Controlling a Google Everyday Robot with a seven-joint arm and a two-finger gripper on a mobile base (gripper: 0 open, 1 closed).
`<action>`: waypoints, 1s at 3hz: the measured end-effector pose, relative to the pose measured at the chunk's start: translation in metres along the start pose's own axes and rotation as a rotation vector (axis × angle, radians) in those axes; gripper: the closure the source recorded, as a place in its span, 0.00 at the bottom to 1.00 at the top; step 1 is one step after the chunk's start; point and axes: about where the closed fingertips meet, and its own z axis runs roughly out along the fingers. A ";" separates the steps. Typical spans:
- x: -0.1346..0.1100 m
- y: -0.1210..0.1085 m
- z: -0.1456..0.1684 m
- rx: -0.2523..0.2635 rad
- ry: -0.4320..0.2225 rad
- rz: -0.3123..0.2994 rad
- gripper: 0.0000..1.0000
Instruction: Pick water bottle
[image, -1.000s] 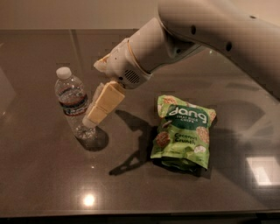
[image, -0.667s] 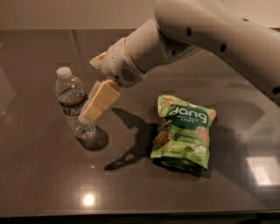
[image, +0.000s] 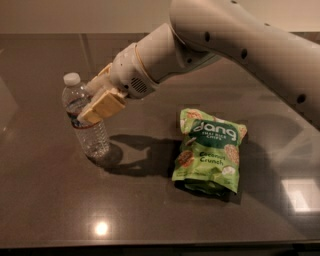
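The water bottle (image: 90, 131) is clear ribbed plastic with a white cap (image: 72, 78) and a dark label band. It stands on the dark table at the left. My gripper (image: 91, 102) has reached it from the right at label height. One tan finger (image: 104, 106) lies across the front of the label band, and the other shows behind the bottle's shoulder. The jaws look open around the bottle, whose base rests on the table.
A green Dang chips bag (image: 210, 150) lies flat right of centre. My white arm (image: 225, 40) stretches across the upper right. The dark glossy table (image: 150, 215) has its front edge near the bottom of the view.
My gripper has moved left and closer to the bottle, from beside it to overlapping its label band. The bottle has shifted slightly, and the chips bag has not moved.
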 end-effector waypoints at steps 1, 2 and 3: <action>-0.005 0.004 0.002 -0.027 -0.018 0.002 0.63; -0.011 0.003 -0.008 -0.032 -0.033 0.003 0.85; -0.021 -0.012 -0.030 -0.019 -0.033 0.009 1.00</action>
